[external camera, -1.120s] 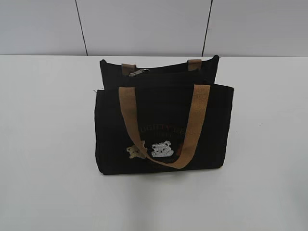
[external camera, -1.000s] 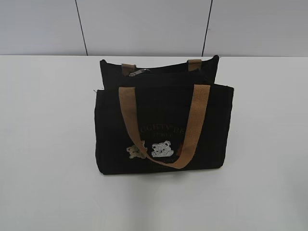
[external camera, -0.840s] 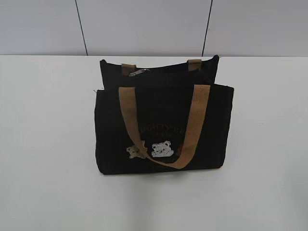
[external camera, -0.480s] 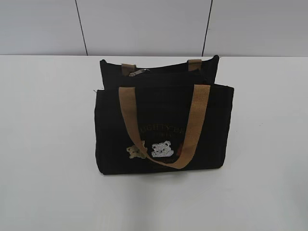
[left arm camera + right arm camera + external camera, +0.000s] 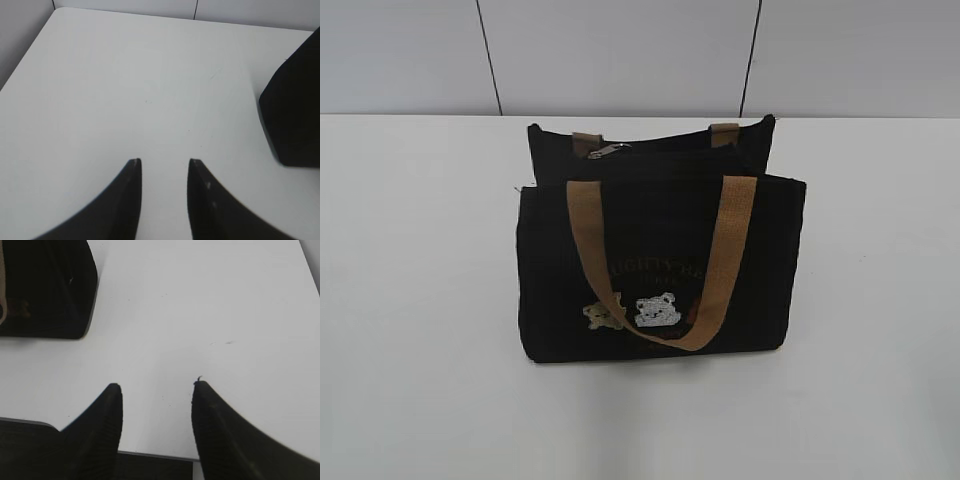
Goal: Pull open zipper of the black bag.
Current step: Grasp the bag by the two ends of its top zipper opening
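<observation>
The black bag (image 5: 660, 270) stands upright in the middle of the white table, with tan handles and small bear patches on its front. Its zipper runs along the top, and the silver pull tab (image 5: 608, 151) lies near the top's left end. Neither arm shows in the exterior view. My left gripper (image 5: 164, 161) hangs open over bare table, with a corner of the black bag (image 5: 295, 115) to its right. My right gripper (image 5: 157, 385) is open too, above the table's near edge, and the black bag (image 5: 47, 290) lies at its upper left. Nothing sits between either pair of fingers.
The white table (image 5: 420, 300) spreads wide on both sides of the bag. A grey panelled wall (image 5: 620, 55) rises behind the table's far edge. The table's near edge (image 5: 155, 456) shows just under the right gripper.
</observation>
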`<action>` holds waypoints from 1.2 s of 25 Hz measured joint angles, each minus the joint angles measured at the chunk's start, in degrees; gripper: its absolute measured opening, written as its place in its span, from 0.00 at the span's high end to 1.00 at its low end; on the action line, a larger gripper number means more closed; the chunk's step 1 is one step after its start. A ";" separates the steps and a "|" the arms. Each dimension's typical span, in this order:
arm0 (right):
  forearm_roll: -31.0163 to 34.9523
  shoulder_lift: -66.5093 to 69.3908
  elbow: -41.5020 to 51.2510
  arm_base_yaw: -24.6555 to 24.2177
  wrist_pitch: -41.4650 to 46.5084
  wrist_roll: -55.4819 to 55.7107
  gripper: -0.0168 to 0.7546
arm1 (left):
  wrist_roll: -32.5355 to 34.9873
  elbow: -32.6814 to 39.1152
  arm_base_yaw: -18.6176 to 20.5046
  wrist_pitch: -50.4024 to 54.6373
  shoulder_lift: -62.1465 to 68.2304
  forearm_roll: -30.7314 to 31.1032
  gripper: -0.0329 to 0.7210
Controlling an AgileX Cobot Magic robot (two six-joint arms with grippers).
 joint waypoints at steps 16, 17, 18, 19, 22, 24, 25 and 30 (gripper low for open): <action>0.02 0.00 -0.16 0.00 -0.48 0.00 0.53 | 0.00 0.00 0.00 0.00 0.00 -1.77 0.48; 0.02 0.00 -0.16 0.00 -0.48 0.00 0.53 | 0.00 0.00 0.00 0.00 0.00 -2.17 0.41; 0.07 0.00 -0.35 0.00 -0.54 0.00 0.53 | 0.00 0.00 0.00 -0.06 0.00 -2.39 0.35; 0.19 0.09 -0.70 0.00 -0.67 0.00 0.53 | 0.00 0.00 0.00 -0.28 0.00 -2.44 0.29; 0.38 3.63 -3.13 0.00 -1.81 -0.25 0.53 | 0.36 -0.79 0.00 -1.35 0.00 -2.54 0.23; 0.65 7.19 -5.29 0.00 -2.69 -1.30 0.53 | 1.60 -1.48 0.00 -1.83 1.12 -2.54 0.23; 1.15 9.33 -6.23 0.00 -3.06 -2.27 0.53 | 2.32 -1.61 0.00 -2.37 2.01 -2.59 0.24; 5.59 20.43 -10.97 0.00 -3.97 -6.56 0.53 | 9.31 -1.92 0.00 -7.15 9.81 -4.53 0.29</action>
